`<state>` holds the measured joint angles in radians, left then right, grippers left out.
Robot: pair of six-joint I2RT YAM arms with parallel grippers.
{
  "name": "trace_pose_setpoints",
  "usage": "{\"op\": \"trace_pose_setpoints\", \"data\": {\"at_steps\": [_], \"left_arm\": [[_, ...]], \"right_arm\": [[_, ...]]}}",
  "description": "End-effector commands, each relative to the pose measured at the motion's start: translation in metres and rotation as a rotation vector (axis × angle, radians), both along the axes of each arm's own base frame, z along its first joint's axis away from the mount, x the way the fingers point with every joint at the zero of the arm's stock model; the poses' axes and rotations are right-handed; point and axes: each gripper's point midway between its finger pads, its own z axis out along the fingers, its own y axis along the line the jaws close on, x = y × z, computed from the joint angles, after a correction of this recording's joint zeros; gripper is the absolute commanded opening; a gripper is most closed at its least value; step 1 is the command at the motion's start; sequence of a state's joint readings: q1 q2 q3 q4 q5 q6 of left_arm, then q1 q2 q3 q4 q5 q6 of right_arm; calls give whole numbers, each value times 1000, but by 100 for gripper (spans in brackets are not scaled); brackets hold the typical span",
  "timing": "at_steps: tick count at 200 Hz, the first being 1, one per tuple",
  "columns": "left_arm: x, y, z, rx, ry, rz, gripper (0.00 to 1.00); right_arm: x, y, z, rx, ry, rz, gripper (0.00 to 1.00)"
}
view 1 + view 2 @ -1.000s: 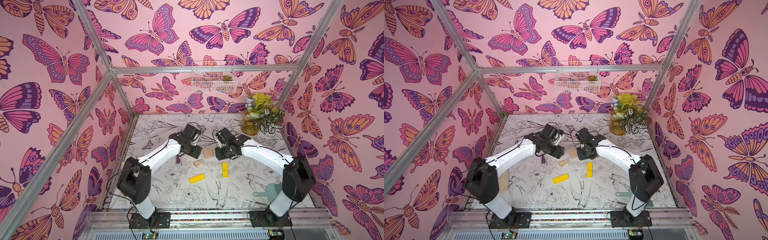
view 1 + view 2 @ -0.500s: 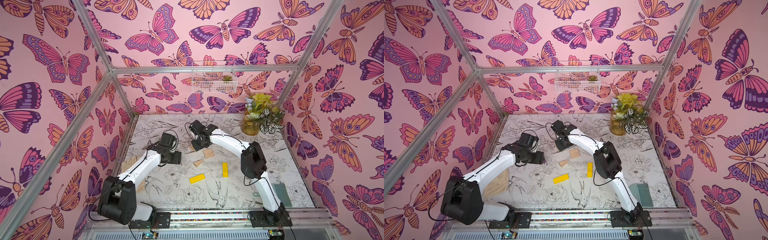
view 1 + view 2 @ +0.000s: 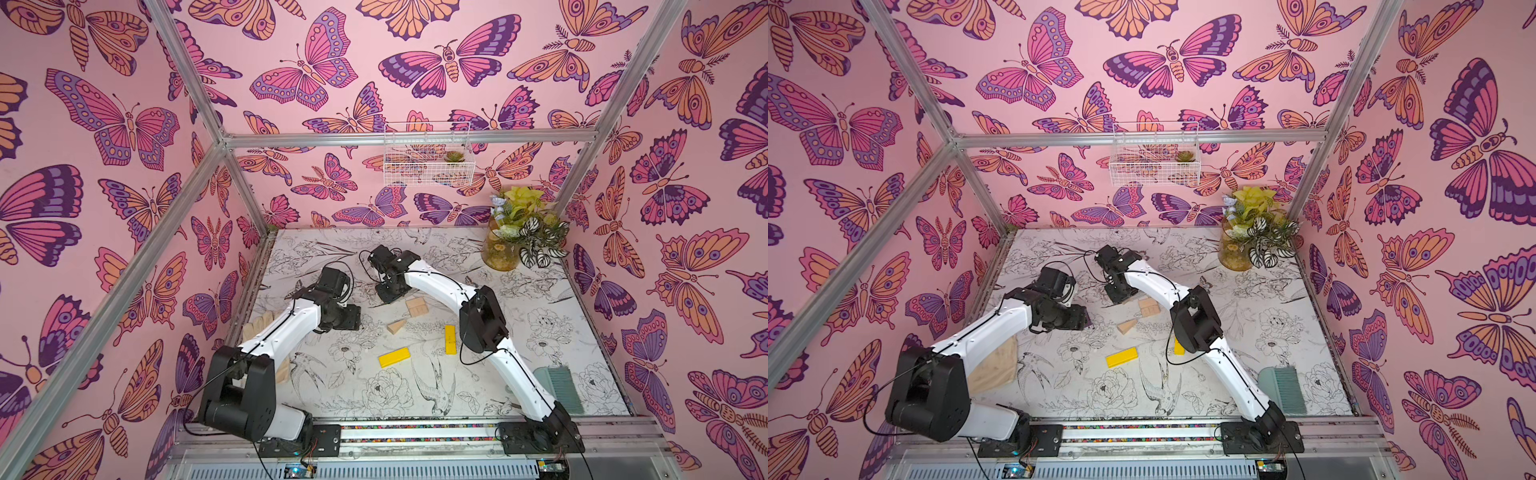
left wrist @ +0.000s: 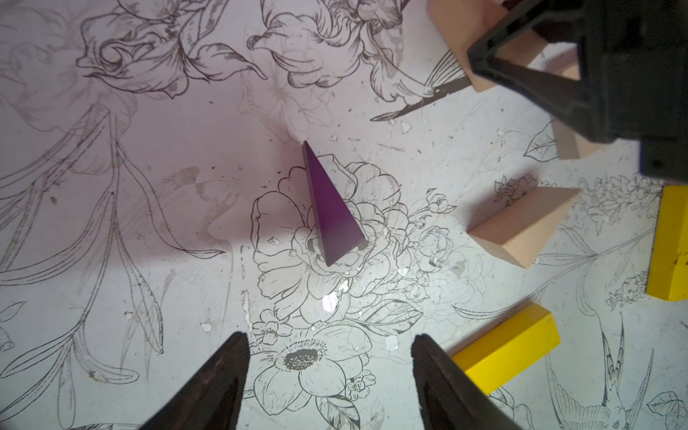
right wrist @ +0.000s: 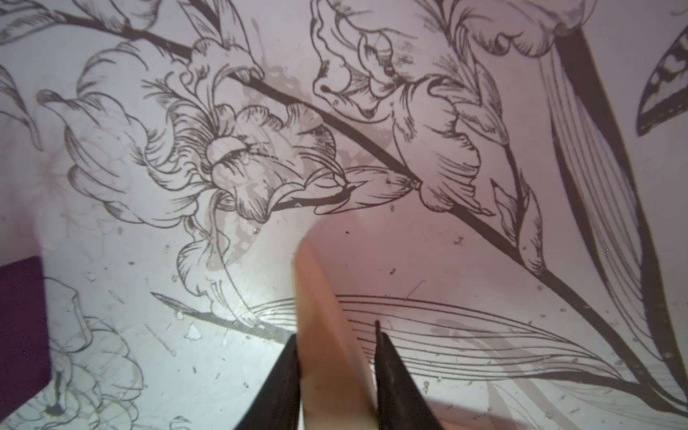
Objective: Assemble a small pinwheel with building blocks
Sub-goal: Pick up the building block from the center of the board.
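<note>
Left gripper (image 4: 329, 337): its two fingers stand wide apart and hold nothing. It hangs over the left middle of the table (image 3: 540, 332).
Purple wedge (image 4: 333, 208): it lies flat on the table just ahead of the left gripper and touches no other block.
Right gripper (image 5: 337, 331): its fingers squeeze a tan wedge (image 5: 320, 294) at the far middle of the table. I cannot tell if this wedge touches the table.
Two tan blocks (image 3: 417, 307): they lie side by side, touching, just right of the right gripper.
Second tan wedge (image 3: 397, 325): it lies alone, just nearer than the two tan blocks.
Yellow bars: one (image 3: 394, 357) lies near the middle. The other (image 3: 450, 339) lies apart from it, to the right.
Teal brush (image 3: 559, 388): it lies in the near right corner.
</note>
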<state>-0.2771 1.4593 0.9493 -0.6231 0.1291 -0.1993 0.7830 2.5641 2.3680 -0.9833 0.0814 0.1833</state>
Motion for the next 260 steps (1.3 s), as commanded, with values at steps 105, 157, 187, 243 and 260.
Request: {"op": "trace_pose_setpoints", "data": {"at_steps": [105,157,187,243,260], "left_arm": [[49,-18,-26,46,77,-108,68],[49,-21,-40,94,125,-140,64],[48,-24,-49,102,153,-158,60],[52,-30,-59,182,172,-239,36],[57,-33,-60,212,166,-275,27]], "right_arm": [[68,-105,3,-22,10,-305,26],[59,-134,-8,-58,66,-342,31],[56,-136,-4,-38,75,-349,42],[59,-148,43,45,11,-379,56],[59,-156,62,70,-23,-390,57]]}}
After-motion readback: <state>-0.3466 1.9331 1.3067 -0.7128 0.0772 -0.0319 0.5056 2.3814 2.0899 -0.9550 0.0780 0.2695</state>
